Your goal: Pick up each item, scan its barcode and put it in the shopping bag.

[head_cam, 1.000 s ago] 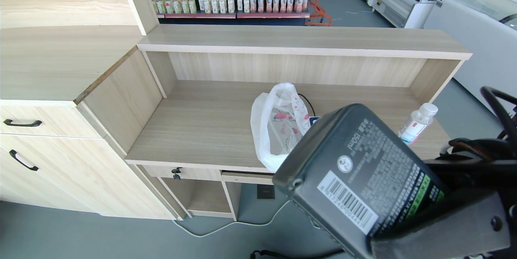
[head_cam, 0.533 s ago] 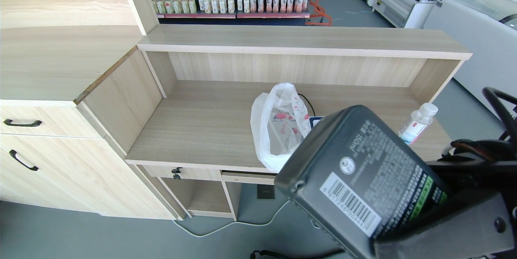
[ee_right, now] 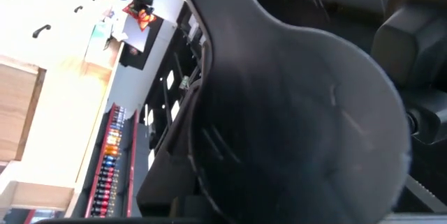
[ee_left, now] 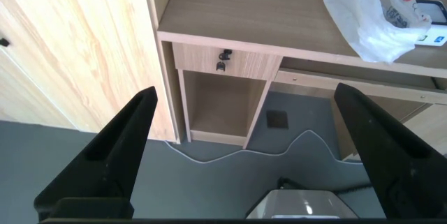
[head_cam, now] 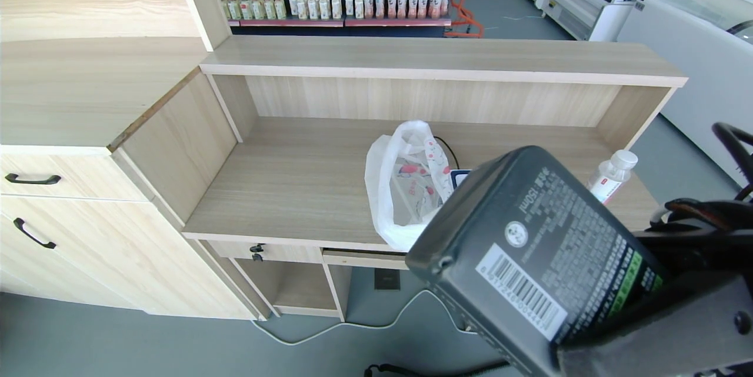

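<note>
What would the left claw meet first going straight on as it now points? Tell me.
Likely the open cubby under the small drawer, or the grey floor in front of it; depth is unclear. The open left claw frames both, and nothing nearer stands in that line.

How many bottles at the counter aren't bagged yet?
2: dark bottle held up nearest the camera; clear bottle on the counter's right end. Others may hide behind the dark one.

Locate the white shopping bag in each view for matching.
Head view: shopping bag on the counter, behind the held dark item.
Left wrist view: bag on the counter, beyond the drawer lock.
Right wrist view: not in it.
Shared landmark: drawer lock under the counter edge.
</note>
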